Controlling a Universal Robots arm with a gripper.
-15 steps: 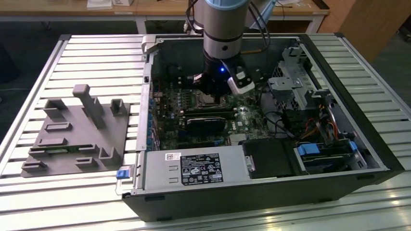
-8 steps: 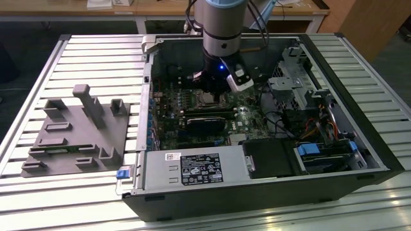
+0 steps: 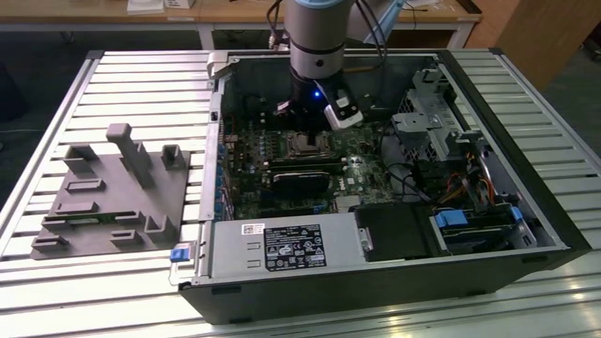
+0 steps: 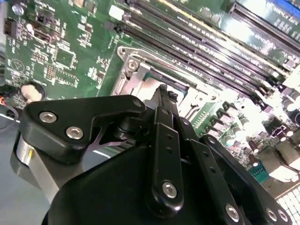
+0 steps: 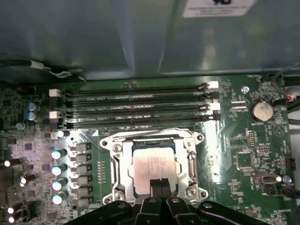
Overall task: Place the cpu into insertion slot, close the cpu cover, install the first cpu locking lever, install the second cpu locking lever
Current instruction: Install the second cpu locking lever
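Your gripper [image 5: 160,183] sat low over the middle of the green board [image 5: 243,154] inside the open computer case [image 3: 526,232], at the centre-top of the exterior view. In the first wrist view its two black fingers [image 5: 160,187] were pressed together with no gap and held nothing; their tips hung right at the near edge of the cpu [image 5: 153,169]. The cpu lay flat in the insertion slot [image 5: 118,154], silvery top up. The cpu cover [image 5: 149,138] lay around it as a metal frame. In the second wrist view the fingers [image 4: 164,108] pointed at the insertion slot [image 4: 140,75] beside the long black memory slots [image 4: 211,51].
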